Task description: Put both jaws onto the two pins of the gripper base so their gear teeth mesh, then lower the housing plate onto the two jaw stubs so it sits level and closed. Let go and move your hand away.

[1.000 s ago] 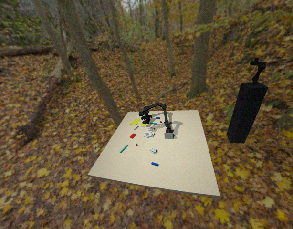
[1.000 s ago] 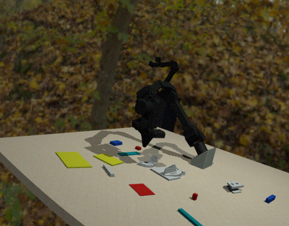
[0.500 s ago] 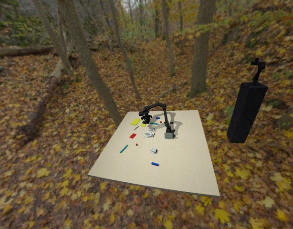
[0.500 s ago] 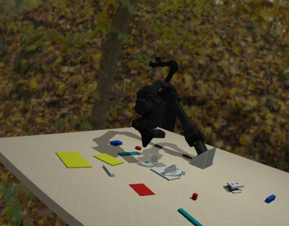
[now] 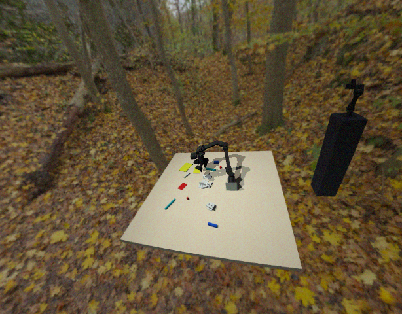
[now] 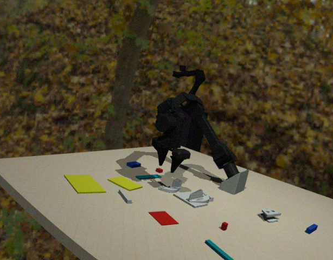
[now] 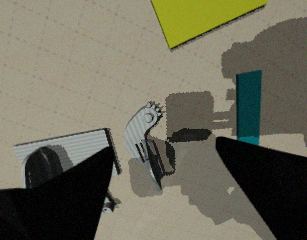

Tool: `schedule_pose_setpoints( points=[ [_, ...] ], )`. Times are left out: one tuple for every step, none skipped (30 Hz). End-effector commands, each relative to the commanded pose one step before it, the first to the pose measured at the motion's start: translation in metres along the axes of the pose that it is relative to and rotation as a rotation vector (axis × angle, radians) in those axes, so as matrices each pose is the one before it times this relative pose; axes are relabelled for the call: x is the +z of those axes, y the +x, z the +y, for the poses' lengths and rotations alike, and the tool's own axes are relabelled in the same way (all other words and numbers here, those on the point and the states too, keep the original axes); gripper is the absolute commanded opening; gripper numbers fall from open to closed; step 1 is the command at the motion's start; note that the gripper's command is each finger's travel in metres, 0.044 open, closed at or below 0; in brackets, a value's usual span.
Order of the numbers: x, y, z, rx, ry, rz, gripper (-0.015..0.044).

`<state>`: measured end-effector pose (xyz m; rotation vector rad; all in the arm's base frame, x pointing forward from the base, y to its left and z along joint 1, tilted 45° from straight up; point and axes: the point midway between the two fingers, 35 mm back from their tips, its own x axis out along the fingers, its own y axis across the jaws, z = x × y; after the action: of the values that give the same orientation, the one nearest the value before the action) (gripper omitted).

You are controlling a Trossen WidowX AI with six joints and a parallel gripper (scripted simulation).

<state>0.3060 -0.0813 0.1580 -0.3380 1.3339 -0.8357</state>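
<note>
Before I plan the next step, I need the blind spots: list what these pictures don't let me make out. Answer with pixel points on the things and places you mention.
- Second jaw and gripper base (image 6: pixel 193 204): in the wrist view a dark gripper finger covers part of this white group.
- Teal strip (image 6: pixel 218 249): the exterior view's bottom edge cuts off its near end.
- Large yellow sheet (image 7: pixel 208 17): the wrist view's top edge cuts it off.
- Teeth of the loose white jaw (image 5: pixel 207 176): too small in the top view.

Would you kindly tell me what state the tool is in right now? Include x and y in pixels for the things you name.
Tool (image 5: pixel 201 169) (image 6: pixel 166 168) (image 7: pixel 165 147): open, holding nothing, above the table (image 5: pixel 248 229) (image 6: pixel 49 218) (image 7: pixel 53 75).
</note>
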Motion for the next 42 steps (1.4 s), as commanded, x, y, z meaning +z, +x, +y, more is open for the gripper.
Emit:
schedule_pose_setpoints(
  points=[
    [0.0,0.0,-0.00003,-0.00015,-0.0001,-0.00003,0.044],
    [0.0,0.0,0.0,0.0,0.0,0.0,0.044],
    [0.0,0.0,0.0,0.0,0.0,0.0,0.044],
    [0.0,0.0,0.0,0.0,0.0,0.0,0.044],
    [0.0,0.0,0.0,0.0,0.0,0.0,0.044],
    [0.0,0.0,0.0,0.0,0.0,0.0,0.044],
    [0.0,0.0,0.0,0.0,0.0,0.0,0.044],
    [0.0,0.0,0.0,0.0,0.0,0.0,0.044],
    [0.0,0.0,0.0,0.0,0.0,0.0,0.044],
    [0.0,0.0,0.0,0.0,0.0,0.0,0.044],
    [0.0,0.0,0.0,0.0,0.0,0.0,0.044],
    [0.0,0.0,0.0,0.0,0.0,0.0,0.044],
    [0.0,0.0,0.0,0.0,0.0,0.0,0.044],
    [0.0,0.0,0.0,0.0,0.0,0.0,0.044],
    [0.0,0.0,0.0,0.0,0.0,0.0,0.044],
    [0.0,0.0,0.0,0.0,0.0,0.0,0.044],
    [0.0,0.0,0.0,0.0,0.0,0.0,0.044],
    [0.0,0.0,0.0,0.0,0.0,0.0,0.044],
    [0.0,0.0,0.0,0.0,0.0,0.0,0.044],
    [0.0,0.0,0.0,0.0,0.0,0.0,0.044],
    [0.0,0.0,0.0,0.0,0.0,0.0,0.044],
    [0.0,0.0,0.0,0.0,0.0,0.0,0.044],
    [0.0,0.0,0.0,0.0,0.0,0.0,0.044],
    [0.0,0.0,0.0,0.0,0.0,0.0,0.044],
    [0.0,0.0,0.0,0.0,0.0,0.0,0.044],
    [0.0,0.0,0.0,0.0,0.0,0.0,0.044],
    [0.0,0.0,0.0,0.0,0.0,0.0,0.044],
    [0.0,0.0,0.0,0.0,0.0,0.0,0.044],
    [0.0,0.0,0.0,0.0,0.0,0.0,0.0414],
    [0.0,0.0,0.0,0.0,0.0,0.0,0.0387],
    [0.0,0.0,0.0,0.0,0.0,0.0,0.0361],
    [0.0,0.0,0.0,0.0,0.0,0.0,0.0335],
    [0.0,0.0,0.0,0.0,0.0,0.0,0.0309],
    [0.0,0.0,0.0,0.0,0.0,0.0,0.0283],
    [0.0,0.0,0.0,0.0,0.0,0.0,0.0256],
    [0.0,0.0,0.0,0.0,0.0,0.0,0.023],
    [0.0,0.0,0.0,0.0,0.0,0.0,0.0204],
    [0.0,0.0,0.0,0.0,0.0,0.0,0.0177],
    [0.0,0.0,0.0,0.0,0.0,0.0,0.0151],
    [0.0,0.0,0.0,0.0,0.0,0.0,0.0125],
    [0.0,0.0,0.0,0.0,0.0,0.0,0.0099],
    [0.0,0.0,0.0,0.0,0.0,0.0,0.0072]
  ],
)
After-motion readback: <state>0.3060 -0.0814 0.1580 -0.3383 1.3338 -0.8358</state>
